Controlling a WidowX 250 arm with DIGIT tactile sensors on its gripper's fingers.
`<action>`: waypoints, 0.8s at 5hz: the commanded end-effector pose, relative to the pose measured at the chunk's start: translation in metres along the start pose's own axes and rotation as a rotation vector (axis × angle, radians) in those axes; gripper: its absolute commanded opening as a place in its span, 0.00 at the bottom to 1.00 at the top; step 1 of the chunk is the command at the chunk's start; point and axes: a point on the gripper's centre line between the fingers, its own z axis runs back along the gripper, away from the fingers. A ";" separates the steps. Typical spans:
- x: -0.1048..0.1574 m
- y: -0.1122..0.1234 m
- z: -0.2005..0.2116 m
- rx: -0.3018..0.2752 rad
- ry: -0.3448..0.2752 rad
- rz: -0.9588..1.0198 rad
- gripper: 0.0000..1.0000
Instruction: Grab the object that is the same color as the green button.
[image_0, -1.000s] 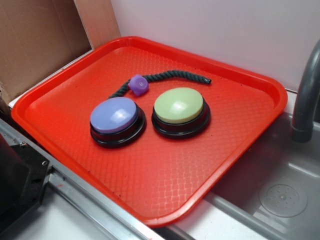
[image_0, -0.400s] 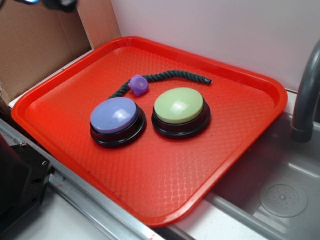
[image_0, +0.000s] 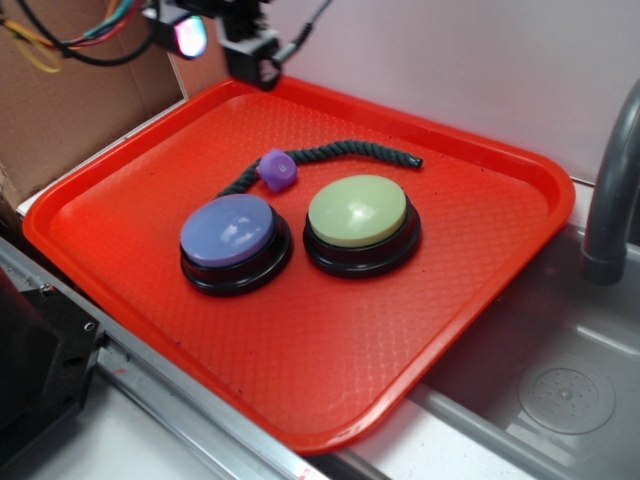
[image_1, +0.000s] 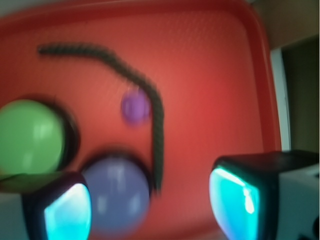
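A dark green twisted rope (image_0: 350, 151) lies curved on the red tray (image_0: 330, 360), behind two buttons; it shows blurred in the wrist view as the rope (image_1: 150, 95). The green button (image_0: 357, 211) with its pale yellow-green dome sits right of centre, seen also as the green button (image_1: 27, 135). My gripper (image_0: 262, 62) hangs high over the tray's far left rim, well apart from the rope. In the wrist view my gripper (image_1: 152, 205) stands open, its two cyan-lit pads wide apart with nothing between them.
A purple-topped button (image_0: 229, 232) sits left of the green one, and a small purple knob (image_0: 277, 169) rests beside the rope. Cardboard (image_0: 70, 90) stands at the left. A sink (image_0: 560, 390) and grey faucet (image_0: 610, 190) are at the right.
The arm has come into the exterior view from the top left, moving right toward the tray's back rim. The rope, knob and both buttons have not moved.
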 end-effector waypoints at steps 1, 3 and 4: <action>0.047 -0.004 -0.050 0.013 -0.108 0.014 1.00; 0.071 0.011 -0.101 -0.010 -0.043 -0.035 1.00; 0.069 0.014 -0.115 -0.052 -0.016 -0.042 1.00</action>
